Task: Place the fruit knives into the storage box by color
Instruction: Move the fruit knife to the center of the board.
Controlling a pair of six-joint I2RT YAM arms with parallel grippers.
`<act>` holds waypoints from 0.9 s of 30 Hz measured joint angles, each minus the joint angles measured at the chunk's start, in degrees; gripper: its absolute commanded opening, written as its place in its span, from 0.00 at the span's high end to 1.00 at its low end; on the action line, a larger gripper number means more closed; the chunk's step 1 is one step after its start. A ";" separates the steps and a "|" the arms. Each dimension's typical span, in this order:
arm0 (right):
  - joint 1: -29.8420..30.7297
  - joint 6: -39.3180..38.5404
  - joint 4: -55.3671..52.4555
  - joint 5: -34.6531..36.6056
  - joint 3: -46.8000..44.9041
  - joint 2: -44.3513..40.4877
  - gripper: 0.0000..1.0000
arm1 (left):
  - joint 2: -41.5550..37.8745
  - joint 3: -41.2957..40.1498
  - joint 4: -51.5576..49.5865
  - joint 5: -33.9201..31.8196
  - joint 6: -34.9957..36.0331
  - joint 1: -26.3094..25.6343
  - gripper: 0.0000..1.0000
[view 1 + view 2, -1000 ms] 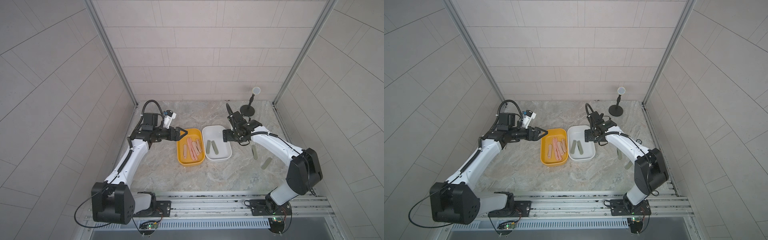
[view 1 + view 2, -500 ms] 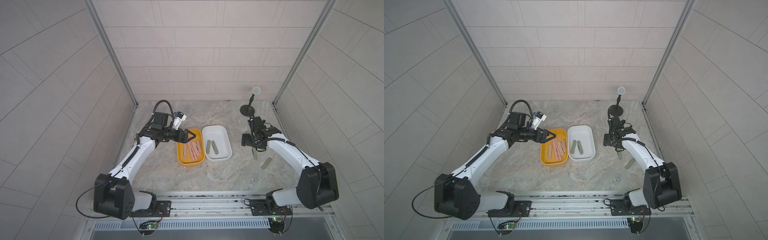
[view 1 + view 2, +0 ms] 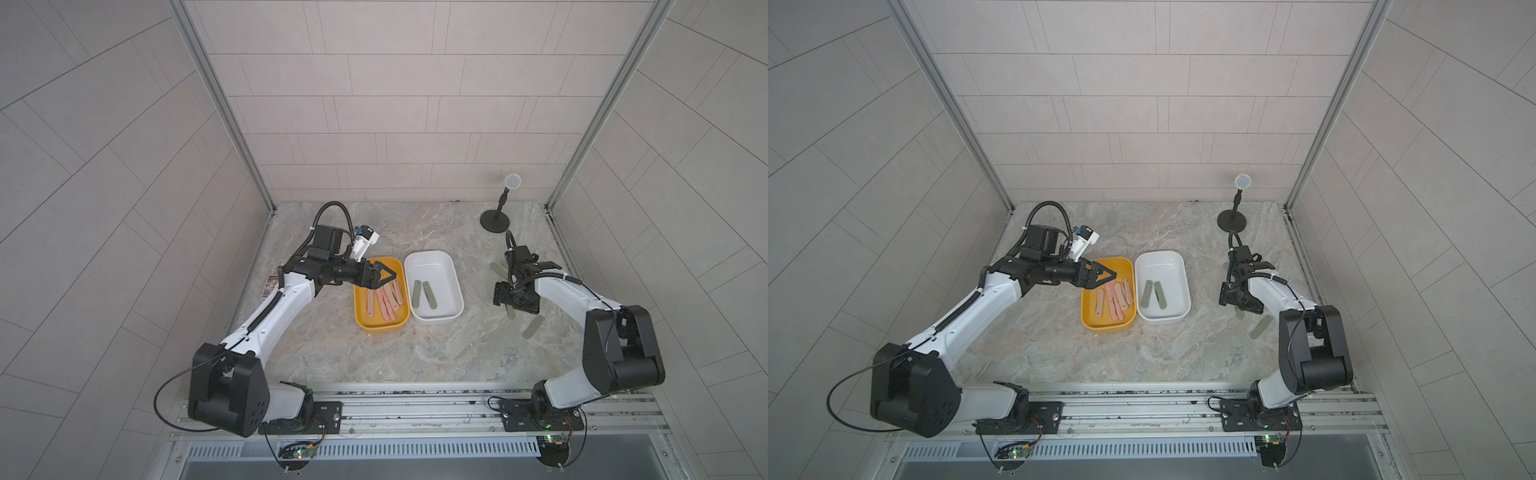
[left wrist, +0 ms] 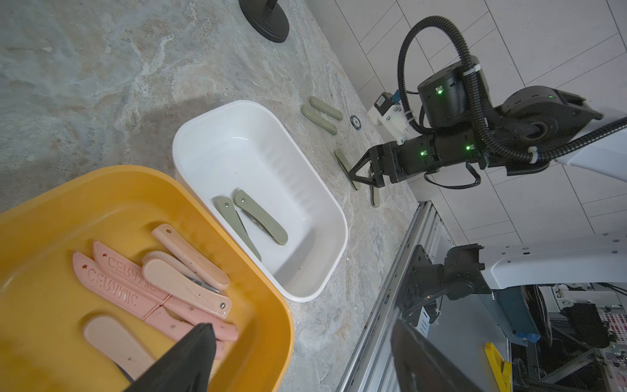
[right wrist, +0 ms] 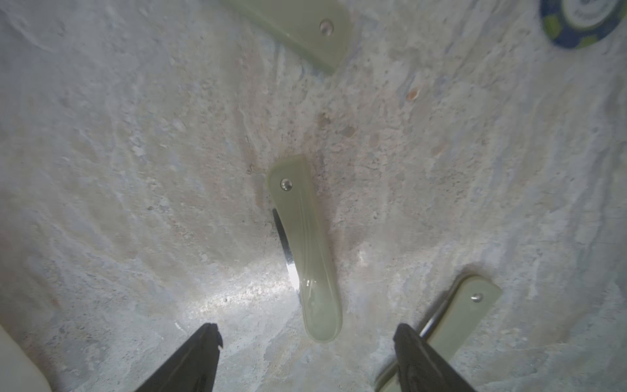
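Several salmon-pink fruit knives (image 3: 386,299) (image 4: 183,281) lie in the yellow storage box (image 3: 376,328) (image 4: 271,305). Two grey-green ones (image 3: 424,293) (image 4: 261,217) lie in the white box (image 3: 436,320) (image 4: 339,217) beside it. My left gripper (image 3: 386,279) (image 3: 1106,277) (image 4: 302,325) hovers open and empty over the yellow box's far end. My right gripper (image 3: 515,301) (image 3: 1239,301) (image 5: 305,327) points down, open, low over the table right of the white box. A loose grey-green knife (image 5: 305,251) lies on the table, its rounded end between the fingers. Another (image 5: 464,305) lies beside one finger.
More grey-green knives lie loose on the right of the table (image 3: 533,327) (image 4: 322,113) (image 5: 305,27). A blue poker chip (image 5: 576,20) sits near them. A black stand (image 3: 495,218) is at the back right. A small printed card box (image 3: 270,286) lies by the left wall.
My right arm swung from over the white box to the loose grey-green knives at the right and came down. My left arm moved right, over the yellow box.
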 measured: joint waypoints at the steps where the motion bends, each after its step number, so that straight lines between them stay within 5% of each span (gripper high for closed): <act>1: -0.04 -0.04 0.42 -0.37 -0.02 0.85 0.18 | 0.00 0.00 0.00 -0.04 0.07 0.00 0.12; 14: -1.66 -0.33 4.68 -3.93 0.37 6.43 0.26 | -0.02 0.00 -0.04 -1.01 0.85 0.00 0.12; 22: -1.66 -0.85 5.84 -5.05 0.50 6.54 0.62 | -0.07 0.00 -0.09 -1.46 1.05 0.00 0.12; 27: -1.60 -1.18 6.05 -5.57 0.52 6.62 0.70 | -0.28 0.00 -0.13 -1.90 1.31 0.00 0.12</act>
